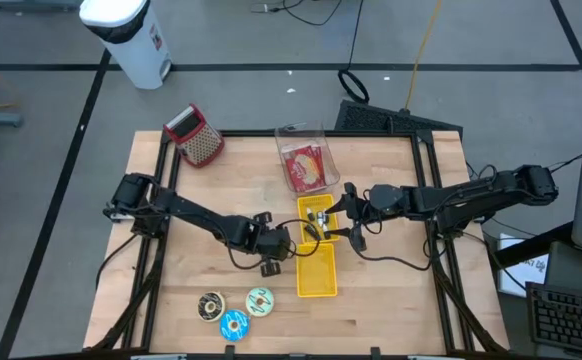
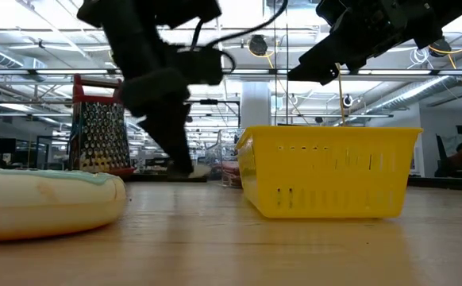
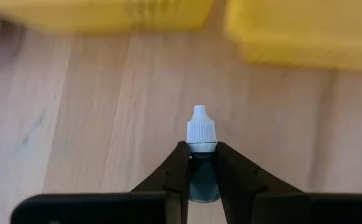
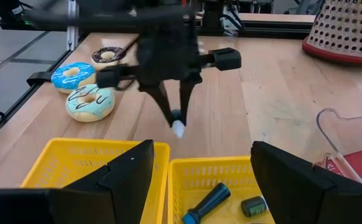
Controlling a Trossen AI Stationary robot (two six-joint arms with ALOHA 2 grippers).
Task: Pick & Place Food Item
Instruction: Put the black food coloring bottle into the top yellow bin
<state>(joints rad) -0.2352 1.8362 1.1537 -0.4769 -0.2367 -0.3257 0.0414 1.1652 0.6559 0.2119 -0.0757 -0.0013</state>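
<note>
Left gripper (image 3: 201,171) is clamped on a small dropper bottle (image 3: 201,134); I see its white ribbed cap poking out past the two dark fingers (image 3: 176,174), the dark body pinched between them. From the right wrist view the bottle (image 4: 178,127) hangs cap-down over the bare wooden table (image 1: 391,290), just beside the yellow baskets and clear of the wood.

Right gripper (image 1: 352,212) hovers over the farther yellow basket, jaws spread wide, nothing between them. In that basket I make out a dark marker with a blue end (image 4: 207,204) and a small dark cylinder (image 4: 253,206). The second yellow basket (image 1: 317,271) sits end to end with the first.

Elsewhere on the table: three donuts near the front edge, one chocolate (image 1: 210,306), one pale green (image 1: 260,300), one blue (image 1: 234,325). A red-handled box grater (image 1: 197,137) lies near the far left corner. A clear plastic container (image 1: 304,160) holding red packets sits beyond the baskets. A white bin (image 1: 131,38) stands on the floor past the table.
</note>
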